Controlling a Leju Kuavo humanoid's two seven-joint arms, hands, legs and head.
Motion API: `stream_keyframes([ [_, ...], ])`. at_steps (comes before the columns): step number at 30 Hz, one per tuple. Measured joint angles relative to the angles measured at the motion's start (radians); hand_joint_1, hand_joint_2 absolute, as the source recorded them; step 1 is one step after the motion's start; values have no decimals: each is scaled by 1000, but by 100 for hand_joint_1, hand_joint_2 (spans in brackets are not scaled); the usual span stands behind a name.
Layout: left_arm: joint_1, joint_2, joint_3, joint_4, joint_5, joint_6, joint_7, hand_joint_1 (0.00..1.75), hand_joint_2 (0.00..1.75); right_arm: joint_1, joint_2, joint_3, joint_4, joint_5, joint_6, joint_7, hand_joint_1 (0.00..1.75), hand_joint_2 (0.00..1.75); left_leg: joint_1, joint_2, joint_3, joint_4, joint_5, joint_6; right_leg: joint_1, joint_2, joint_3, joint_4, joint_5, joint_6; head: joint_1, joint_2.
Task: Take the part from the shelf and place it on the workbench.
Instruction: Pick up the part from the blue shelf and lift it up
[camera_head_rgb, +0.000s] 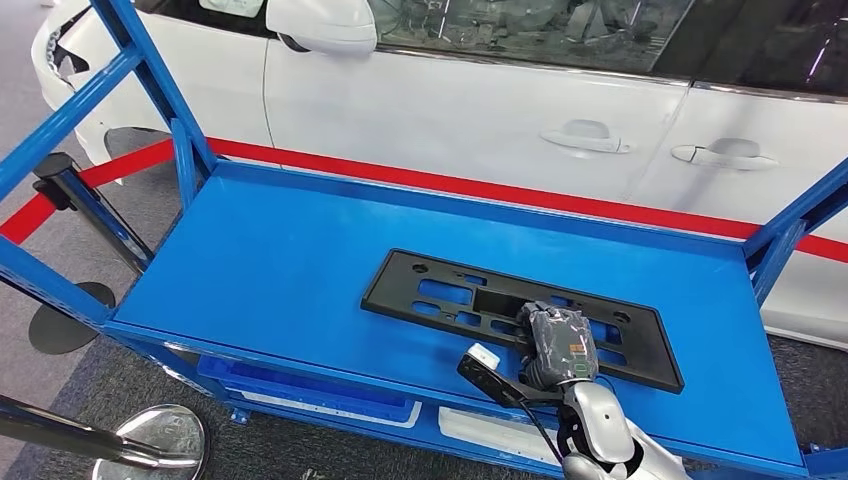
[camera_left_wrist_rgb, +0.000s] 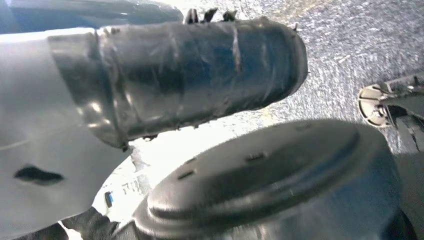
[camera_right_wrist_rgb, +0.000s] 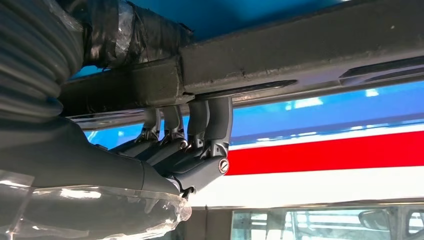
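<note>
The blue surface (camera_head_rgb: 300, 270) stands beside a white car (camera_head_rgb: 480, 110) behind a red barrier belt. A black plastic frame (camera_head_rgb: 440, 290), the part, lies flat on it, with its near long edge under the right hand (camera_head_rgb: 558, 345). In the right wrist view, the fingers (camera_right_wrist_rgb: 210, 120) hook over this edge and the thumb lies below: a pinching hold. Beyond the hand, the blue top is bare. The left hand (camera_left_wrist_rgb: 200, 75) hangs over grey floor (camera_left_wrist_rgb: 360, 45); I cannot tell its state.

Head view: bright, even overhead light. The blue metal shelf (camera_head_rgb: 300, 270) shows soft sheen and faint shadows; the white car door (camera_head_rgb: 450, 110) is near overexposure. Both wrist views are soft; the left one has blown-out floor highlights.
</note>
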Motion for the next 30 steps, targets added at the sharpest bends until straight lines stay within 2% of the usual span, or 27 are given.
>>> stream_keyframes([
  [2,0,0,-3,0,0,-1,-7,0,0,0,1,0,0,4,2,1,175,175,0,0,0,0,-1,2,0,0,0,-1,0,5,0,0],
  [6,0,0,-5,0,0,3,-22,0,175,2,1,0,-8,14,6,7,175,175,-1,0,0,1,-1,3,-1,0,0,-2,0,15,0,0],
  [17,0,0,-5,0,16,11,-52,0,175,23,-9,0,-96,25,3,38,175,175,2,1,4,-2,-1,3,-1,1,0,-2,0,15,-1,0],
  [24,-1,0,-5,0,18,64,-69,0,175,57,-48,-3,-250,34,-7,97,175,175,2,2,5,-5,-1,2,-1,1,0,-2,0,16,-1,0],
  [30,-1,0,-5,0,30,52,-57,0,175,82,-86,-29,-396,-45,-44,95,175,175,2,2,6,-6,-1,2,-1,2,0,-2,-1,16,-1,0],
])
